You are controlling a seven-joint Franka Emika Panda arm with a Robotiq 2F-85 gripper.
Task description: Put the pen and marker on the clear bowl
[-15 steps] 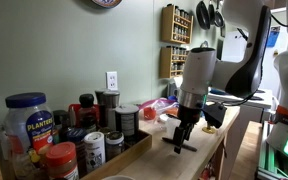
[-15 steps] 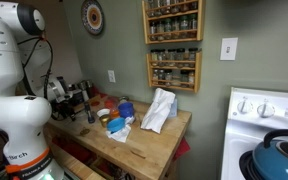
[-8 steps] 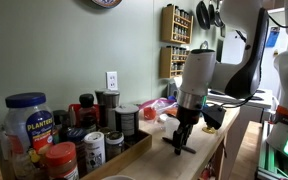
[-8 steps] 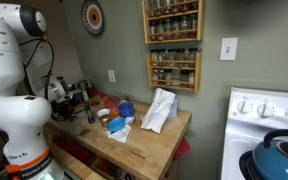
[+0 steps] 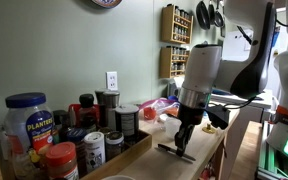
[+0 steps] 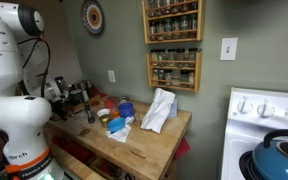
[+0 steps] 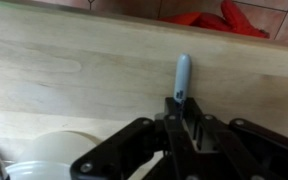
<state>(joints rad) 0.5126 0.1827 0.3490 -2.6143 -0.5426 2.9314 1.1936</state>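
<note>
In the wrist view my gripper [image 7: 181, 118] is shut on a slim light blue pen [image 7: 183, 72] with a dark clip. The pen points away from me over the wooden counter [image 7: 74, 70]. The rim of the clear bowl [image 7: 46, 157], whitish and round, shows at the lower left, close beside the fingers. In an exterior view the gripper [image 5: 181, 138] hangs low over the counter with a dark stick [image 5: 174, 151] slanting under it. In an exterior view the gripper [image 6: 90, 114] is small and partly hidden by the arm. I cannot make out the marker.
Jars and tins crowd one end of the counter, with a Planters jar [image 5: 27, 120] in front. A blue dish [image 6: 125, 108] and a white cloth [image 6: 159, 110] lie further along. Something red [image 7: 219, 17] sits at the far edge. A spice rack [image 6: 173, 40] hangs on the wall.
The fingers have gone from wide open to shut on the pen. The wrist has shifted slightly, and the pen now slants under the fingers.
</note>
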